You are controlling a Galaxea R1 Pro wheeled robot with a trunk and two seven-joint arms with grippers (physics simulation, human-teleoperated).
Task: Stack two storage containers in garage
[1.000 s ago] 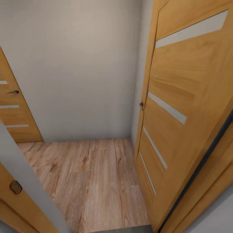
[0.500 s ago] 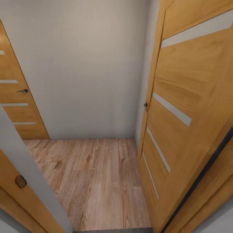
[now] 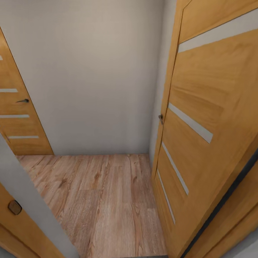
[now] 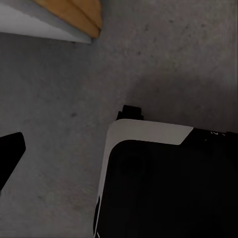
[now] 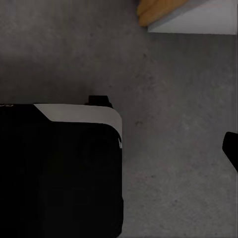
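Beyond an open wooden door (image 3: 200,118): small hallway, plank flooring (image 3: 104,200). Containers absent from sight; neither apparently delivered or stacked. Finger state of both grippers: cannot tell.

Dark grey, mottled, matte concrete floor (image 4: 59,89) lies under both wrist cameras, also at (image 5: 178,89). It runs up to a pale wall base and wooden door edge; surface bare, lightly speckled, shadowed beside the robot's base.
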